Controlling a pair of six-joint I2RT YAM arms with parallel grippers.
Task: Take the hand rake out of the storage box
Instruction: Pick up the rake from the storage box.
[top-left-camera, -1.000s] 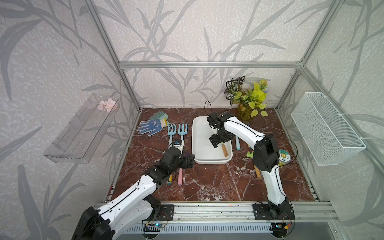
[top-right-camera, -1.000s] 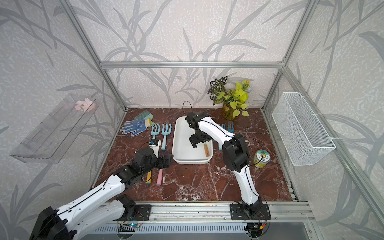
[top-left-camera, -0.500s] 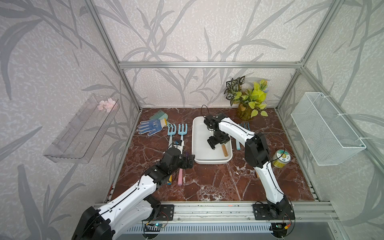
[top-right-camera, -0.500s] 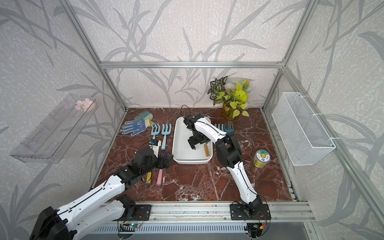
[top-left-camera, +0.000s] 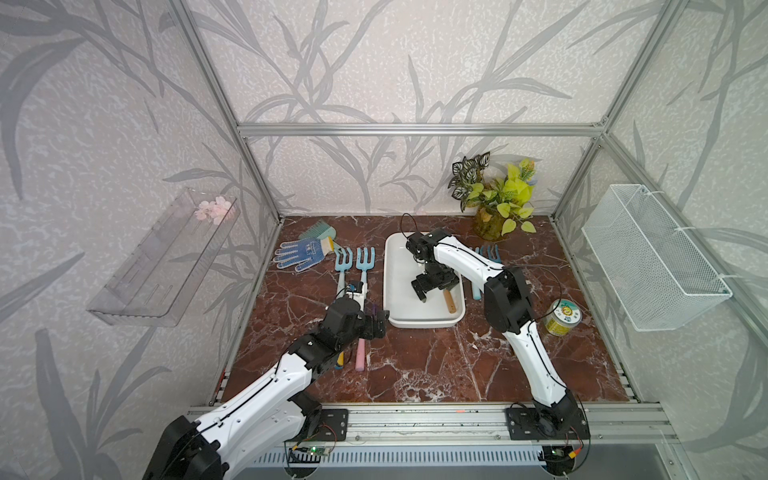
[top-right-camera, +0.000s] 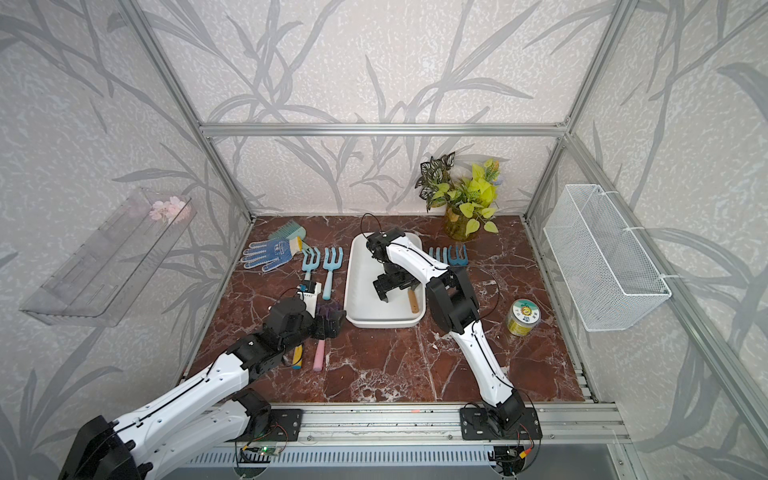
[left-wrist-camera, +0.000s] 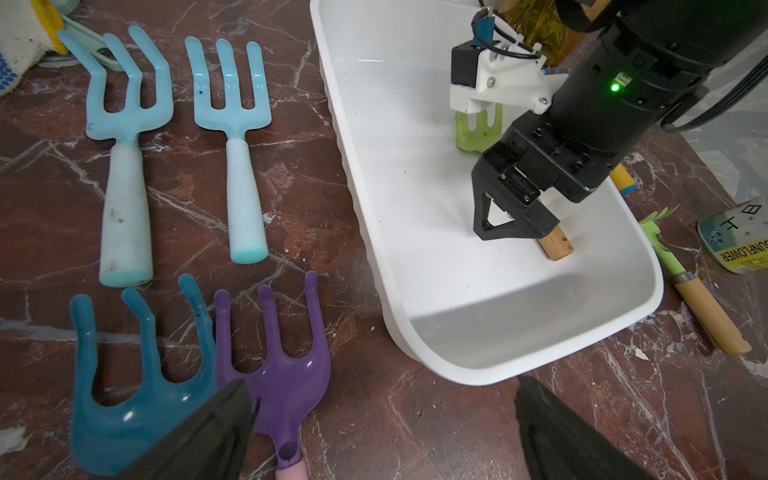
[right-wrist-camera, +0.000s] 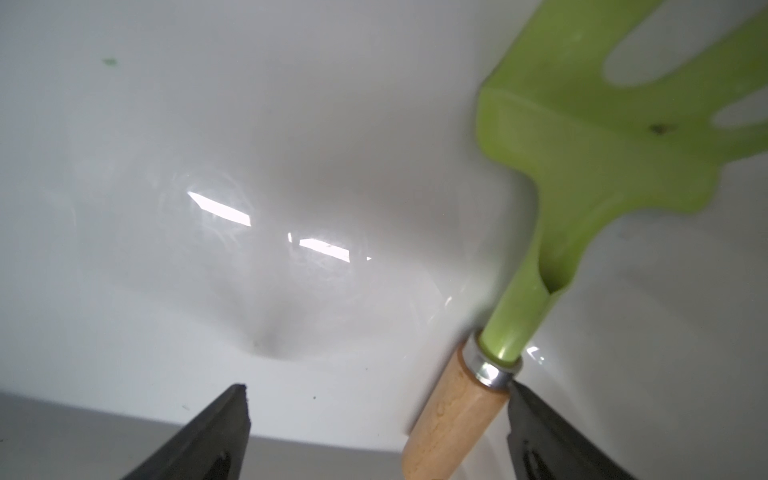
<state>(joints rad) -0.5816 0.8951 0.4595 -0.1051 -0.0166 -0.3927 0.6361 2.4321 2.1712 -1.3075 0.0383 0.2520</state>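
Note:
The storage box (top-left-camera: 399, 291) (top-right-camera: 361, 291) (left-wrist-camera: 415, 232) is a glossy white tub at mid-table. The hand rake lies inside it: a lime-green head (right-wrist-camera: 602, 124) (left-wrist-camera: 478, 131) on a wooden handle (right-wrist-camera: 453, 419) (top-left-camera: 449, 301) (top-right-camera: 412, 302). My right gripper (top-left-camera: 434, 291) (top-right-camera: 397, 291) (right-wrist-camera: 378, 432) reaches down into the box, open. The handle sits between its jaws, right against one fingertip (right-wrist-camera: 548, 432). My left gripper (top-left-camera: 376, 326) (top-right-camera: 334, 322) (left-wrist-camera: 382, 436) hovers open over the purple rake by the box's near left corner, holding nothing.
Two pale blue forks (top-left-camera: 353, 266), a teal rake (left-wrist-camera: 124, 374) and a purple rake (left-wrist-camera: 274, 365) lie left of the box. A glove (top-left-camera: 299, 253) and comb lie farther back. A blue rake (top-left-camera: 486, 253), another green rake (left-wrist-camera: 698, 307), a tin (top-left-camera: 563, 318) and a plant (top-left-camera: 494, 203) stand right of it.
The right gripper's jaws have opened wider around the handle and the arm's elbow has shifted slightly left. The left arm has not moved.

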